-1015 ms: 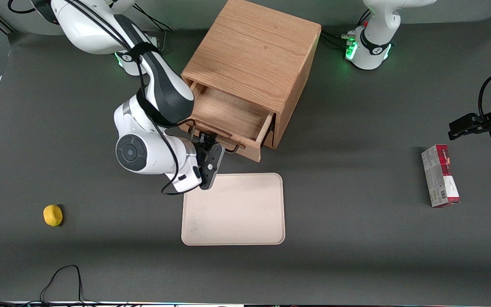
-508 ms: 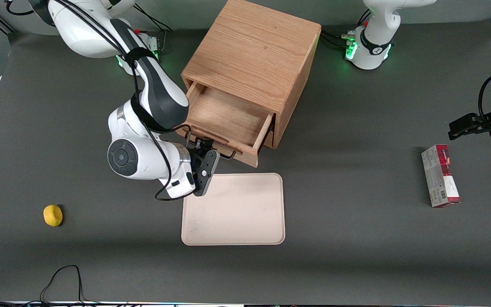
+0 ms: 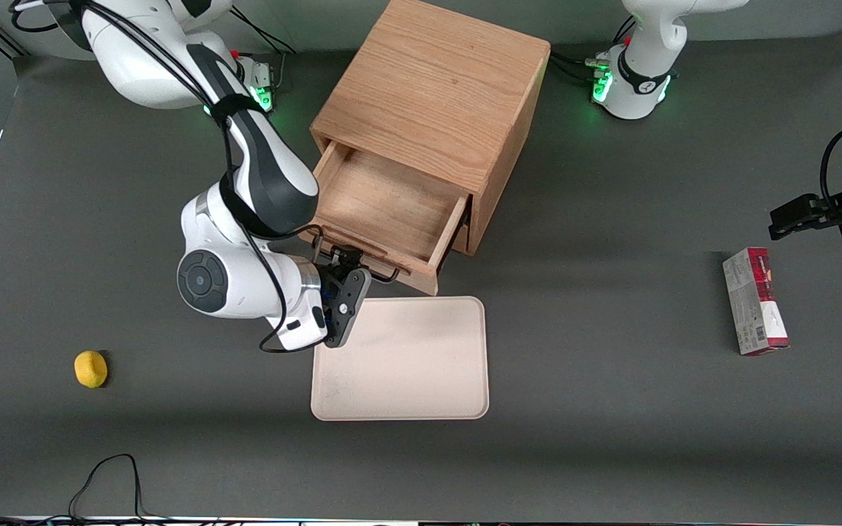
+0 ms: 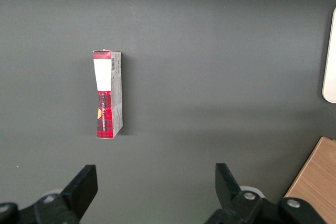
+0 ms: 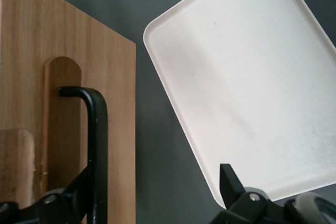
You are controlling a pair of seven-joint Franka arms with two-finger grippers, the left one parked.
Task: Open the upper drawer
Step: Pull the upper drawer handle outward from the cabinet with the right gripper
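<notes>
The jaws stand wide apart: in the right wrist view we see the two black fingers [image 5: 79,195] spread, and the thin black handle [image 5: 98,129] runs down between them, close against one finger. We cannot tell whether it touches that finger. The gripper [image 3: 344,261] sits at the near front edge of the upper drawer [image 3: 384,204], level with the handle [image 3: 390,275], well above the table [image 3: 611,438] and just beside the far corner of the tray [image 3: 406,358].

The upper drawer is the top one of the boxy wooden cabinet [image 3: 435,88], which stands on the far half of the table. The drawer is pulled well out toward the front camera and angled toward the working arm's end. It is light oak with a clear grain, and we see its plain wood floor and low side walls, with nothing lying inside. From the wrist view its front panel [image 5: 79,40] is flat wood, and the bar bends in a rounded corner onto a narrow wooden strip [image 5: 60,108] with a rounded end.

The cream tray [image 5: 236,77] lies flat, nearer the camera than the drawer front. A small yellow object [image 3: 90,368] rests toward the working arm's end, and a red and white box [image 3: 755,301] lies toward the parked arm's end
</notes>
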